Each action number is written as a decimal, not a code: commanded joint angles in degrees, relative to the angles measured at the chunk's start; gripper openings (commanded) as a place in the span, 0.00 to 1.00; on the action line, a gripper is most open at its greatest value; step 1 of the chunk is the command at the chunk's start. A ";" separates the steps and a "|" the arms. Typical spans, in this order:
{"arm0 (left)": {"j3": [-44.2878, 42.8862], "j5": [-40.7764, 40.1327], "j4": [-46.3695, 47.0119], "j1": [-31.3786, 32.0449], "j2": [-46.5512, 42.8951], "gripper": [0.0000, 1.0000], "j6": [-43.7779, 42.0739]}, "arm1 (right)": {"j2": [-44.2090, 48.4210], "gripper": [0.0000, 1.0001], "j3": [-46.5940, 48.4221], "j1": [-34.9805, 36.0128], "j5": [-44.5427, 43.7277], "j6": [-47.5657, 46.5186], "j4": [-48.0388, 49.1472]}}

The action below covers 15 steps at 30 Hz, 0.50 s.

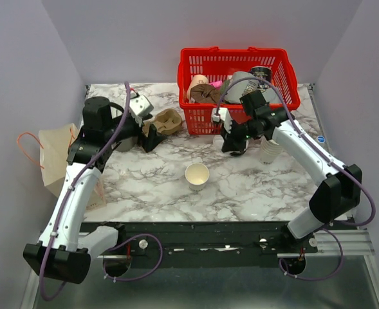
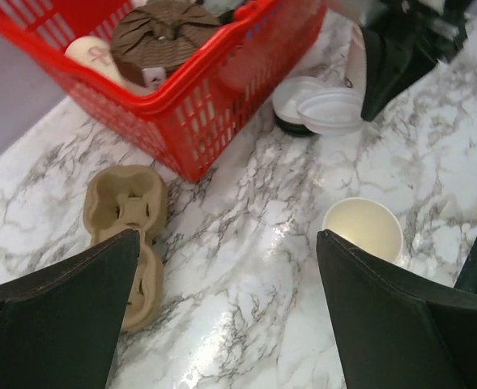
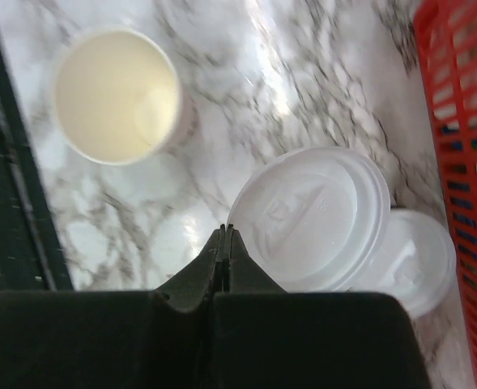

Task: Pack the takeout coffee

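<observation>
**On the marble: cup uncovered, lid beside the basket**

At the middle of the marble table you have the paper cup standing upright, its mouth uncovered. It is clear of both arms and touches nothing else. From your right wrist camera it sits at the upper left, apart from the lids.

Your right gripper hangs in front of the red basket with its jaws pressed together, the tips meeting in a single seam. That seam lies right at the near rim of the top lid, which hangs tilted above a second lid. The tips nip the rim and hold the lid up. Only the lower lid is down just beside the basket's wall.

Your left gripper is spread wide and holds nothing. Its two dark fingers frame bare marble in the wrist view. The cardboard cup carrier lies flat by the left finger, close to the basket's corner. The cup stands near the right one.

At the table's left edge a brown paper bag with orange handles sits beside your left arm. A white cup stack stands just right of the right gripper.
</observation>
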<state>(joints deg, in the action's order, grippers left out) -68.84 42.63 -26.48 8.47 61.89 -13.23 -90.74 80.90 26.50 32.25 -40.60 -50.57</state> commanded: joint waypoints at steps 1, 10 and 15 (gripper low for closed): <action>1.51 0.26 -4.03 5.06 -3.17 0.98 -10.94 | 0.83 0.01 10.20 -0.22 19.04 2.53 -7.53; 12.32 -18.33 8.73 5.86 -8.18 0.98 13.47 | 1.36 0.01 10.51 -0.31 37.17 34.15 6.69; 16.80 -14.69 7.93 5.33 -9.15 0.99 15.43 | -2.41 0.01 2.44 -0.31 48.16 55.61 22.32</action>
<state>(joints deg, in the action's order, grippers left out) -54.65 29.67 -21.08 14.17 54.46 -3.25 -89.97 89.30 26.50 68.16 -5.21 -41.74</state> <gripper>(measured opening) 0.987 0.012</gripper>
